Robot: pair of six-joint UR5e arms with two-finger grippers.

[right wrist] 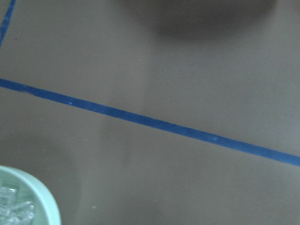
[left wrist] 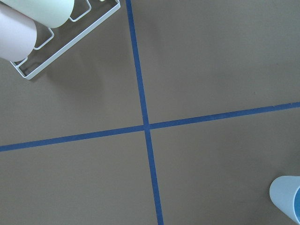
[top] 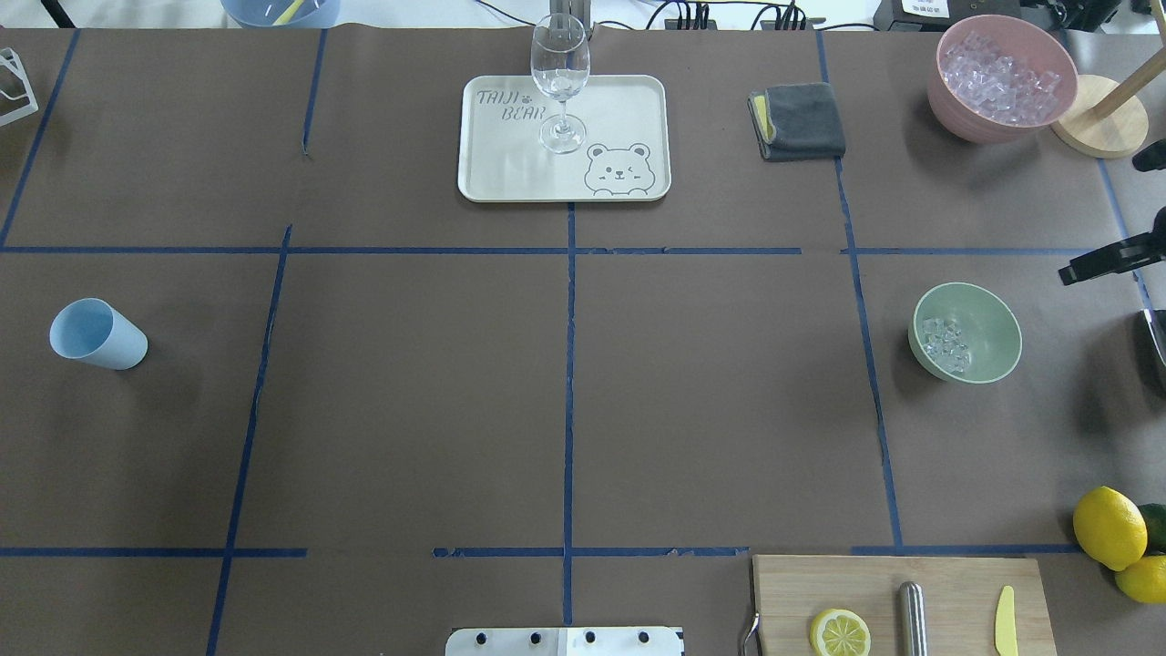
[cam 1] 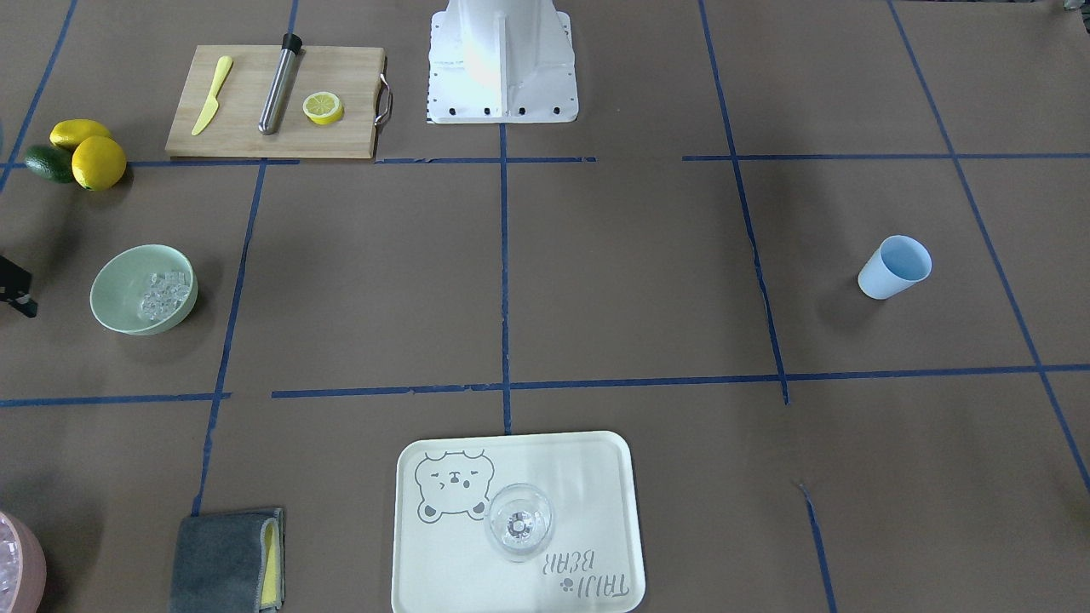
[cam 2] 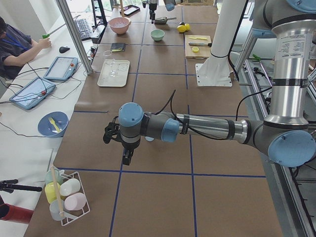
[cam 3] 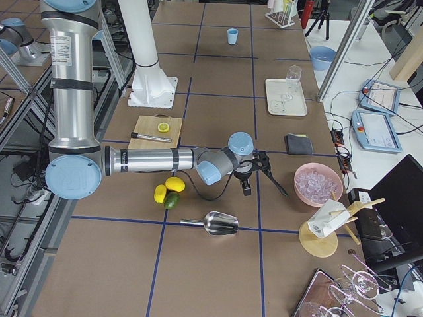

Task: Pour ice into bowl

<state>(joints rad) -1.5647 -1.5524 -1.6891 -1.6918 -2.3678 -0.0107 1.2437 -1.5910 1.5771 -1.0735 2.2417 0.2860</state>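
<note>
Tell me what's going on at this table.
The pour looks finished: the ice sits in the bowl on the robot's right side. The right gripper hangs near it with its fingers spread, holding nothing. The left gripper hovers above the table near the blue cup, with nothing visible in it. Only a side view shows it, so I cannot tell whether it is open or shut.

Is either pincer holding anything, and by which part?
Nothing is held. The right pincer is open and empty, the scoop lying loose near it; the left pincer shows nothing either.
</note>
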